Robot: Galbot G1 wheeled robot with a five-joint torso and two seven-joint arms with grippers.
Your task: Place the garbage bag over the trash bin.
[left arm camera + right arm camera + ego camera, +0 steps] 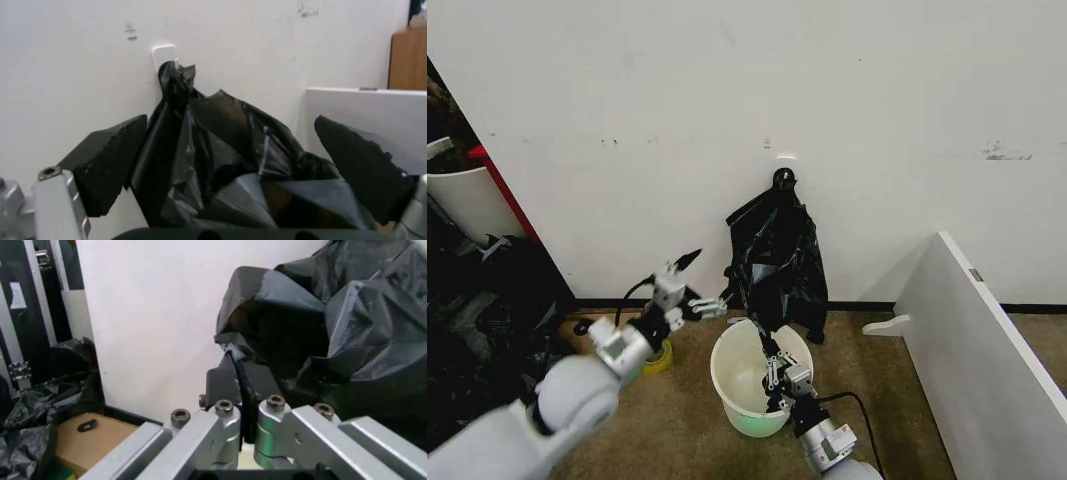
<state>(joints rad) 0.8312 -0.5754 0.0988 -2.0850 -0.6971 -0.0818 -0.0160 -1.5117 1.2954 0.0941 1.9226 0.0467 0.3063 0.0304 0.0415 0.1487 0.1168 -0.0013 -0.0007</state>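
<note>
The right end effector (772,368) is seen low over the mouth of the trash bin (732,385), its fingers (227,385) drawn together on a fold of black film at the lower edge of the garbage bag (775,265). The left end effector (710,305) is held just beside the bag's lower left edge, above the bin's rim; in the left wrist view its two dark pads (107,165) are spread wide with the bag between them and nothing yet pinched. The bag is hung from a small white hook (164,51) on the wall (727,120), gathered to a point at the top and draped down until its hem reaches the bin, which stands on the floor (677,430) directly below. A slanted white panel (987,340) lies to the right. The film is judged to be very light, limp and slippery, easily torn if dragged against the hook, and prone to collapse shut. A hold is best taken on the open hem at two opposite points, so that the mouth can be spread and drawn over the rim.
</note>
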